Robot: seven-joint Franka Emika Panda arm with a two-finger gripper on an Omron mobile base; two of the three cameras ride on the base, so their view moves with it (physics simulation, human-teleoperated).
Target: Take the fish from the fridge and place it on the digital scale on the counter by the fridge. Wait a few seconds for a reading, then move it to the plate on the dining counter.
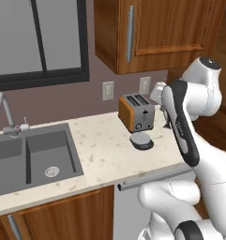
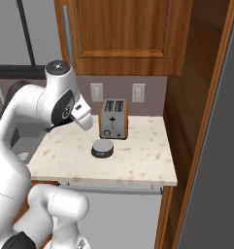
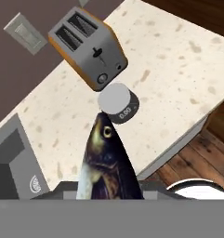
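In the hand view the grey-silver fish (image 3: 106,160) sticks up from between my gripper's fingers, its head pointing at the digital scale (image 3: 118,103) further off on the counter. My gripper (image 3: 108,191) is shut on the fish, and the fish's body covers the fingertips. The scale (image 1: 141,139) is a low dark puck with a light top and nothing on it, just in front of the toaster. My hand (image 2: 84,119) hovers above the counter, left of the scale (image 2: 103,148) and apart from it. The fridge (image 2: 223,160) is a grey slab at the far right. The plate and dining counter are out of view.
An orange-sided toaster (image 1: 137,112) stands against the back wall behind the scale. A grey sink (image 1: 30,157) with a tap takes up the counter's left part. A wooden wall cabinet (image 2: 121,36) hangs above. The speckled counter (image 2: 142,158) ends at a wooden side panel by the fridge.
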